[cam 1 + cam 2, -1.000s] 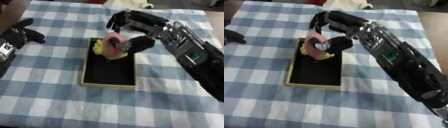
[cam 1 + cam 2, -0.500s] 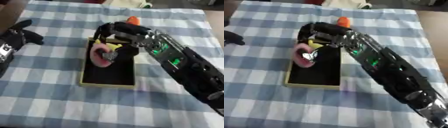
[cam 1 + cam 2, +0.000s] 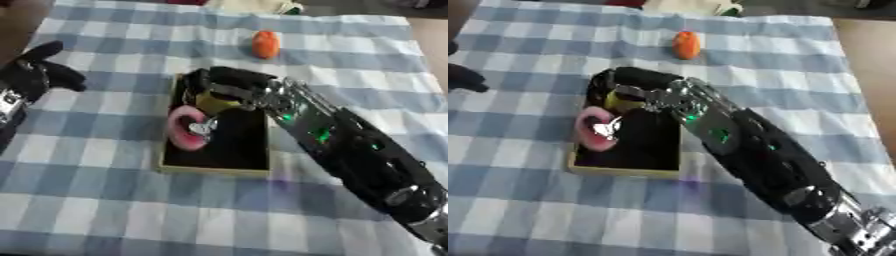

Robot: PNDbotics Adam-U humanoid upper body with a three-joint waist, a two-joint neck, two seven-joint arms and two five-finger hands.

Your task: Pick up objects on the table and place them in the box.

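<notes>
Right hand (image 3: 226,86) reaching into box (image 3: 249,161) at far end, fingers curled over yellow thing (image 3: 214,102); whether gripping it, cannot tell. Pink ring (image 3: 185,128) just below fingertips, leaning against box's left wall, silver piece at centre. Orange thing (image 3: 265,44) beyond hand, on checked cloth (image 3: 105,200), well apart. Left hand (image 3: 33,75) idle at left edge, fingers relaxed, spread, holding nothing.

Home-like tabletop — blue checked tablecloth (image 3: 105,200); bare wooden table edge (image 3: 868,75)
</notes>
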